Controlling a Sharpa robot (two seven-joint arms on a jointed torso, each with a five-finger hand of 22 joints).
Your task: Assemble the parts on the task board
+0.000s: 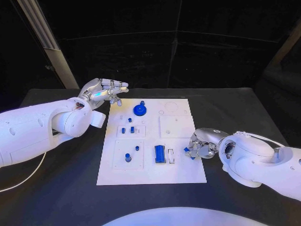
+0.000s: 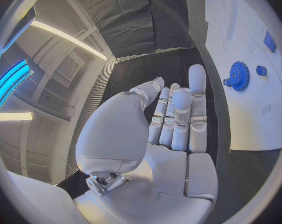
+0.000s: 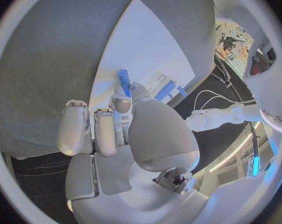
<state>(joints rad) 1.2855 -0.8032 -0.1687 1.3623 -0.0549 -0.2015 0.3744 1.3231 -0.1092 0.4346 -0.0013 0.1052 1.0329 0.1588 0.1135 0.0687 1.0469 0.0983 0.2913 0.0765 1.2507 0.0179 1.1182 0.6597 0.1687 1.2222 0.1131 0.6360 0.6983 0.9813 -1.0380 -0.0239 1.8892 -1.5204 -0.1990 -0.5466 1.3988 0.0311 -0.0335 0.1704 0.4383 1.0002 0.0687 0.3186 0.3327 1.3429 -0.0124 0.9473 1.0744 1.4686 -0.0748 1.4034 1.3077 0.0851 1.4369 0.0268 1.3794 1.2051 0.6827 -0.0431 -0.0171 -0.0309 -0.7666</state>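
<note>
The white task board [image 1: 178, 127] lies in the middle of the table. On it sit a blue gear [image 1: 140, 110], several small blue pegs [image 1: 128, 157] and a blue block [image 1: 160, 154]. My right hand [image 1: 202, 145] is at the board's right edge and pinches a small blue peg [image 3: 123, 78] between thumb and a finger, well above the board [image 3: 147, 40]. My left hand [image 1: 107, 91] hovers at the board's far left corner with its fingers [image 2: 197, 92] stretched out and nothing in the palm. The gear [image 2: 240, 75] and one peg [image 2: 260, 70] lie just beyond its fingertips.
An empty narrow slot [image 1: 170, 154] lies beside the blue block. Black table [image 1: 232, 106] surrounds the board on all sides. A white cable [image 1: 15, 183] runs along the table at my left arm.
</note>
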